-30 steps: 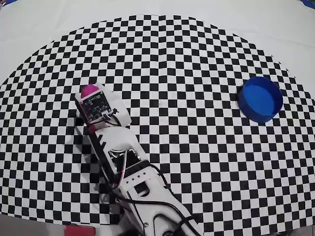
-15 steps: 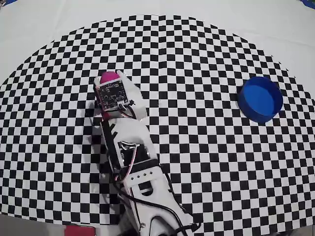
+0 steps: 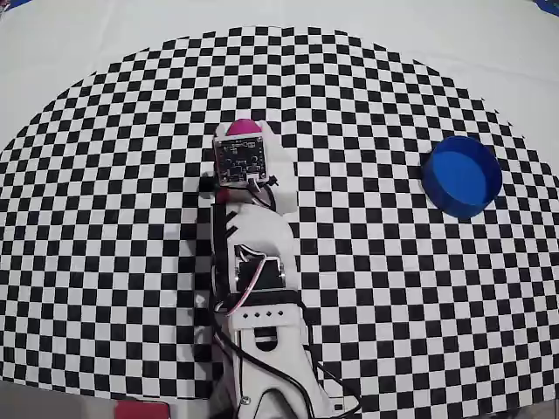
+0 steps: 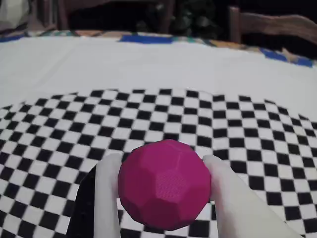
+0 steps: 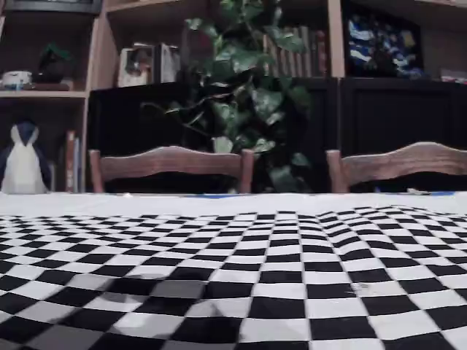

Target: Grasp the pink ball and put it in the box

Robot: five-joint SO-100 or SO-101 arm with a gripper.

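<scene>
We see the ball (image 4: 165, 184) in the wrist view as a magenta-pink sphere with flat facets and fine ridged layer lines, matte in finish. It sits between the two white fingers (image 4: 108, 198) of the tool (image 4: 163, 191), one finger against each side, so the tool is closed onto the ball to the ball's own width. In the overhead view only the top of the ball (image 3: 243, 128) shows, beyond the small circuit board that covers the tool (image 3: 244, 140), over the upper middle of the checkered sheet (image 3: 367, 288); we cannot tell from either view whether the ball touches the sheet. The box (image 3: 462, 175) is a round, bright blue, shallow container with a thick rim and smooth walls, standing near the right edge of the sheet, well apart from the ball and the tool. The arm (image 3: 255, 288) is white with smooth moulded shells and exposed wires, and it reaches up the picture from the bottom edge. The sheet carries small black and white squares and lies on a plain white worktop (image 3: 489, 44). The fixed view looks low across the sheet (image 5: 292, 284) toward two wooden chair backs (image 5: 171, 164), a leafy plant (image 5: 244, 80) and dark shelving; ball, box and tool are out of that picture.
</scene>
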